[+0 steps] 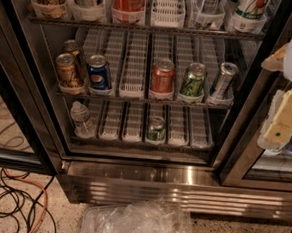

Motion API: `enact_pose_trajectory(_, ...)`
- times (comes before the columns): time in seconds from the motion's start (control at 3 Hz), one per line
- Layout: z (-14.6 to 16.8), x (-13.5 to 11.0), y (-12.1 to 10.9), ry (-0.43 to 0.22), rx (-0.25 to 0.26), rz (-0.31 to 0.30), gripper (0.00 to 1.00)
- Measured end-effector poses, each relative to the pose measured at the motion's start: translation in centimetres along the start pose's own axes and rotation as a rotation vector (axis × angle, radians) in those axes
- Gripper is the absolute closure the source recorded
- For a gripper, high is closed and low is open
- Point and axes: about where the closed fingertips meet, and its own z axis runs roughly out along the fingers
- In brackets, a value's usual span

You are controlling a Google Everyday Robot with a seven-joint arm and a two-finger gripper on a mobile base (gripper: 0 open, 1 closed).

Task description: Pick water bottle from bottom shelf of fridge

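Observation:
The water bottle is small, clear and ribbed with a pale cap. It stands upright in the leftmost lane of the bottom shelf, the lowest rack with white plastic dividers, inside the open fridge. A green can stands in a middle lane of the same shelf. My gripper, cream and white, hangs at the right edge of the view in front of the fridge's right frame. It is well to the right of the bottle, a little above it, and holds nothing that I can see.
The middle rack holds a row of cans; the top rack holds more. The open glass door stands at the left. Cables lie on the floor at left, and a crumpled clear plastic bag lies below the steel base.

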Motion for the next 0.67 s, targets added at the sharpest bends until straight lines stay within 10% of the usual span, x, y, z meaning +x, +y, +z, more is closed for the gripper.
enact_pose_trajectory(0.67, 1.3, 0.9, 1.4, -0.050, -0.002, 0.064, 0.00)
